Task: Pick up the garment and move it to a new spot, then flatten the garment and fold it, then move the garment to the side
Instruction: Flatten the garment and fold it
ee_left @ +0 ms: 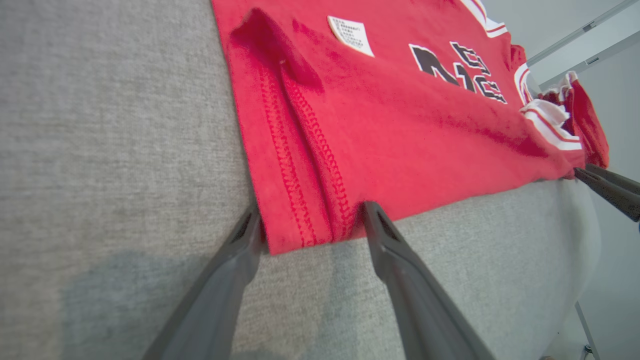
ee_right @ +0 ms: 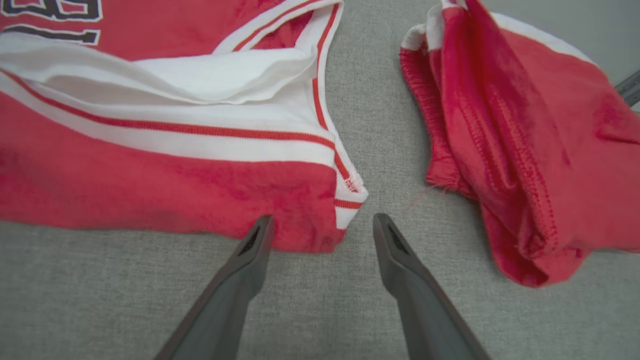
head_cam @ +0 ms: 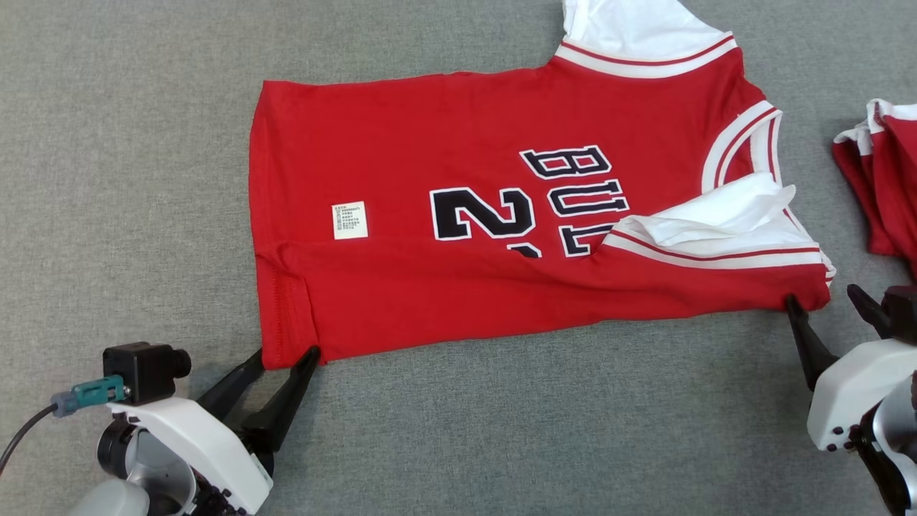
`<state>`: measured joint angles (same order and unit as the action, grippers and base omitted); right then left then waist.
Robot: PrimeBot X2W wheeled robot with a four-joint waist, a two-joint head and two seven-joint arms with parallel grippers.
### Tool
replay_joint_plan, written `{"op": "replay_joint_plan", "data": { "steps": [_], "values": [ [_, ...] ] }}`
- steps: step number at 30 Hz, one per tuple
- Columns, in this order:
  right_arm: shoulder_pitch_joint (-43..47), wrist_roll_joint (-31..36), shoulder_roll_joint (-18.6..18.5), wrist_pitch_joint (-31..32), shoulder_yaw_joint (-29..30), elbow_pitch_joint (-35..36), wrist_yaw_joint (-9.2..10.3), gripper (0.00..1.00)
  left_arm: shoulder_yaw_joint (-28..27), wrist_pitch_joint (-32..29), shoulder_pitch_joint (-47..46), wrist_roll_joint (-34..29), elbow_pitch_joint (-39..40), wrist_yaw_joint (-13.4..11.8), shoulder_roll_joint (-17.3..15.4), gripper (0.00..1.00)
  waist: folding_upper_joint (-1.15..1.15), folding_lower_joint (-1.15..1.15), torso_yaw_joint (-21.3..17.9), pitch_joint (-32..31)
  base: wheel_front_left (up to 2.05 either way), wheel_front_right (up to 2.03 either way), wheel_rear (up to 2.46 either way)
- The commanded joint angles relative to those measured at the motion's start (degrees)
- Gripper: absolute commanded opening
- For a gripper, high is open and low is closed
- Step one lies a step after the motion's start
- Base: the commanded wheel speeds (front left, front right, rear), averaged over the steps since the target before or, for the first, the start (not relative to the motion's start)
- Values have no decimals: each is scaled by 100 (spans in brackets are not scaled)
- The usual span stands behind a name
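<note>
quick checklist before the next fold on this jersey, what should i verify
1. Left gripper open: ok, jaws apart with the jersey near hem corner between them.
2. Right gripper open: ok, jaws apart at the near shoulder corner.
3. Near long edge folded over: ok, it covers part of the number and lettering.
4. Fold lying flat: not ok, the white armhole fabric is bunched and the hem end has a pucker.
5. Far side folded in: not ok, not yet done.
6. Gap to the second red garment: ok, a strip of grey surface lies between them.
</note>
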<state>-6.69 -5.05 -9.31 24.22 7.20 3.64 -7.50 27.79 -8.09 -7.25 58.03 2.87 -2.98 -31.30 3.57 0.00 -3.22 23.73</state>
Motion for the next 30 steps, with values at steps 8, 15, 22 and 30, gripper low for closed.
{"op": "replay_joint_plan", "data": {
  "steps": [8, 15, 22, 30],
  "values": [
    [-446, -183, -156, 263, -249, -633, 2, 0, 313, -187, -216, 77, -492, 343, 210, 0, 0, 0, 69, 109, 0, 0, 0],
    [-597, -695, -556, 654, -320, -564, 3, 0, 205, -182, -111, 231, -485, 545, 38, 0, 0, 0, 102, -59, 0, 0, 0],
    [-357, -1593, -1208, 1626, -170, 33, 4, 0, 45, -317, 325, 550, -13, 670, -392, 0, 0, 0, 152, -342, 0, 0, 0],
    [429, -2554, -1683, 2903, -125, 660, 3, 0, 196, -621, 877, 879, 600, 798, -703, 0, 0, 0, 241, -488, 0, 0, 0]
  ]
}}
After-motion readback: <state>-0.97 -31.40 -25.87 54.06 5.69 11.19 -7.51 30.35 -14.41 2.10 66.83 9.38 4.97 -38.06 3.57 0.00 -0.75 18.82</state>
